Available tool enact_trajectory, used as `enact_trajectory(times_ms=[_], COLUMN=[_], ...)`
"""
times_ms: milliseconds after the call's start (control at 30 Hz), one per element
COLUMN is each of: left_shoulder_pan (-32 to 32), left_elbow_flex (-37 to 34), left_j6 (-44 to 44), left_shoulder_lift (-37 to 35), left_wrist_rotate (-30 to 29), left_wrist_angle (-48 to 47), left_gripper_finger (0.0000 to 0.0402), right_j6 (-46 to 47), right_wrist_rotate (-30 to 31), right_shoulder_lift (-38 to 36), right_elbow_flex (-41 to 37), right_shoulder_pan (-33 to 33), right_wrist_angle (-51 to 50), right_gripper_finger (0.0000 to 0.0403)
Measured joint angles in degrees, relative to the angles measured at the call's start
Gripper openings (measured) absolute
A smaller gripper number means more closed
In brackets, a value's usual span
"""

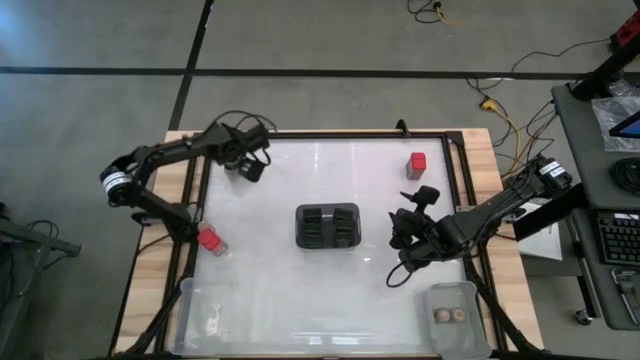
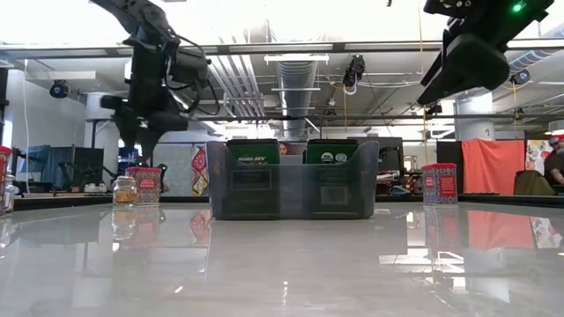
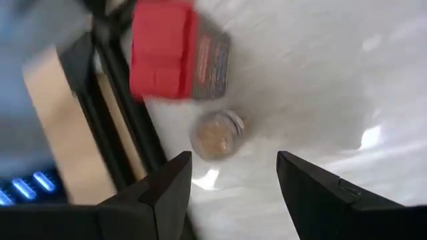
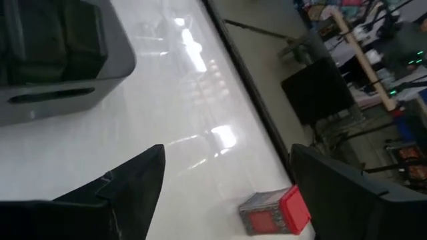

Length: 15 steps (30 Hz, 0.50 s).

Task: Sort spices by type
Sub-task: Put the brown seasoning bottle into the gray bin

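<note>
A red boxy spice [image 1: 210, 238] stands near the table's left edge with a tiny round jar [image 3: 217, 133] right beside it; the low view shows the jar [image 2: 125, 189] and this box [image 2: 147, 185] too. A second red box [image 1: 417, 162] stands at the far right and shows in the right wrist view [image 4: 273, 213]. My left gripper [image 1: 250, 168] hovers open and empty at the far left, raised above the table, with the jar ahead of its fingers [image 3: 233, 160]. My right gripper [image 1: 408, 225] is open and empty, raised right of the holder.
A dark slotted holder [image 1: 328, 226] stands at the table's middle. A clear bin [image 1: 455, 300] at the near right holds two round jars [image 1: 450, 316]. Another clear bin [image 1: 195, 300] stands at the near left. A black frame runs along the table's edges.
</note>
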Motion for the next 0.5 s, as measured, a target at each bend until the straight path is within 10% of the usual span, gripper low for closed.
enact_trajectory(times_ms=[267,500], left_shoulder_pan=[4.58,6.92], left_elbow_flex=[4.05,0.76], left_j6=[28.32,34.17], left_shoulder_lift=[4.72,3.81], left_wrist_rotate=[0.76,4.42], left_wrist_angle=[-3.79,-5.07], left_gripper_finger=[0.0203,0.0203], right_j6=[0.82,2.98], right_wrist_rotate=[-5.35,-9.31], right_shoulder_lift=[0.0,0.0], right_elbow_flex=[0.0,0.0], right_shoulder_pan=[0.02,0.02], right_wrist_angle=[1.03,1.05], right_gripper_finger=[0.0314,0.0311])
